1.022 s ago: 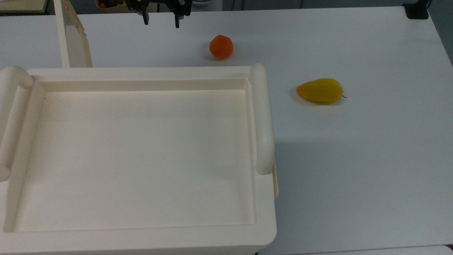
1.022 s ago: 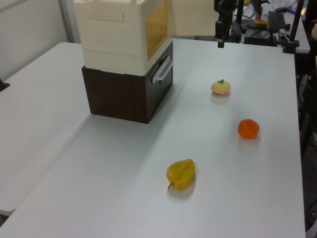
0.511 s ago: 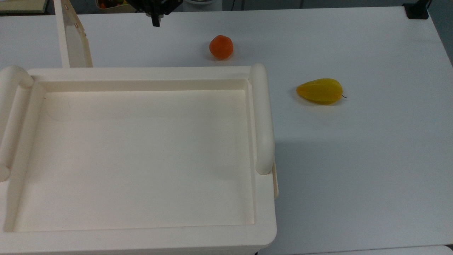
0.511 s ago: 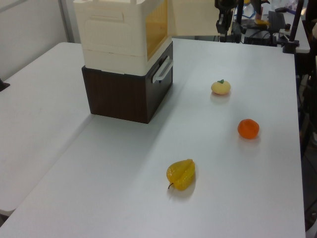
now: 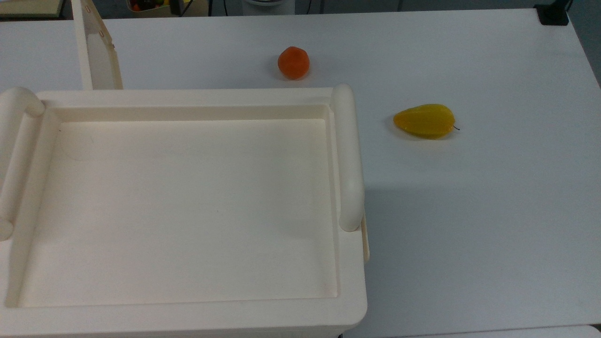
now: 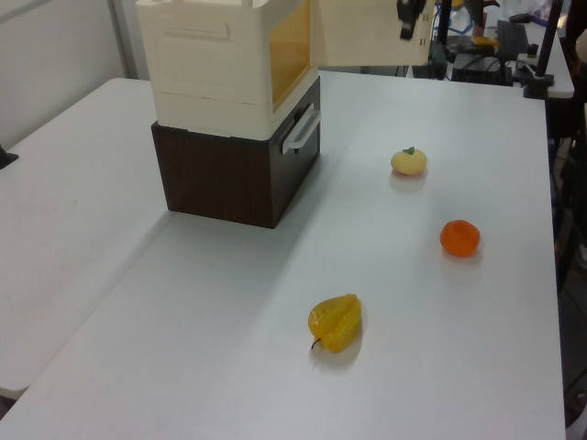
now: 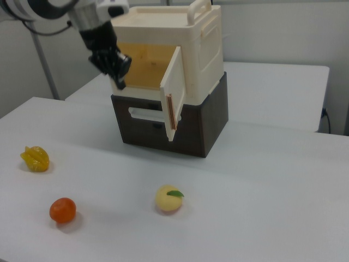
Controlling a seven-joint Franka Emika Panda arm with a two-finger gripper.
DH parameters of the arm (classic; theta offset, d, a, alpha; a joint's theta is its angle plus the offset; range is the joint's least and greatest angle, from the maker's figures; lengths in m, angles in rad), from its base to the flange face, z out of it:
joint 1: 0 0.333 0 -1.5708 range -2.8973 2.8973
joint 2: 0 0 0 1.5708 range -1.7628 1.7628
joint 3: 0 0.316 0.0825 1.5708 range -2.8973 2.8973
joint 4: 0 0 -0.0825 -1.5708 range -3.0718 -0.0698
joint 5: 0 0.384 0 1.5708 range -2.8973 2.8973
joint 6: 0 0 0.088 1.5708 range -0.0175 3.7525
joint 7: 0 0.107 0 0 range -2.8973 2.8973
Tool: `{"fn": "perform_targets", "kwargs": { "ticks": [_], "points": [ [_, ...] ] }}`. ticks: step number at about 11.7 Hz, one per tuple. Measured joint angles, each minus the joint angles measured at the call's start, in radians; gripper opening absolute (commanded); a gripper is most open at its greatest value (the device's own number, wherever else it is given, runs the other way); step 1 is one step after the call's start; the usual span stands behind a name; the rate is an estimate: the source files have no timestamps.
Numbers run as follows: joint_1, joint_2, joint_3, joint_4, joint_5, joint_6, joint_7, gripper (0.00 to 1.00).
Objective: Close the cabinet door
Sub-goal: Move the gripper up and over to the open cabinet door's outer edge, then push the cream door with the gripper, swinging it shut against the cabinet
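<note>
Landmark: the cabinet, one unit, cream, standing on one dark brown box on the white table.

Fruit, three pieces, listed near to far in the right view:
- One orange, nearest, well apart from the cabinet.
- One pale peach with a green leaf, between the orange and the cabinet's base.
- One yellow starfruit, off toward the right view's left.

Door: one cabinet door, hinged open, swung outward from the cabinet's front, its reddish-edged rim facing the camera. In the top view it stands edge-on beyond the tray top.

Contents: the cabinet's open compartment shows a yellowish interior; I cannot make out anything in it. The recessed tray top holds nothing.

My gripper: one, dark, in front of the open compartment, beside the door's free edge, apart from it. My fingers are together.

View differences: the left view shows the gripper against the door panel; the top view shows the orange and starfruit.
</note>
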Motion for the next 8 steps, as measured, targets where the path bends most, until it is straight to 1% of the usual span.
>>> {"fn": "perform_targets", "kwargs": {
  "ticks": [2, 5, 6, 8],
  "points": [
    [-0.039, -0.006, -0.001, 0.041, 0.011, 0.067, 0.001, 0.0],
    [-0.094, -0.006, -0.003, 0.051, 0.016, 0.195, 0.003, 0.0],
    [-0.11, -0.005, -0.009, 0.051, 0.033, 0.235, 0.005, 0.0],
    [-0.132, 0.004, -0.043, 0.05, 0.074, 0.299, 0.005, 0.0]
  ]
}}
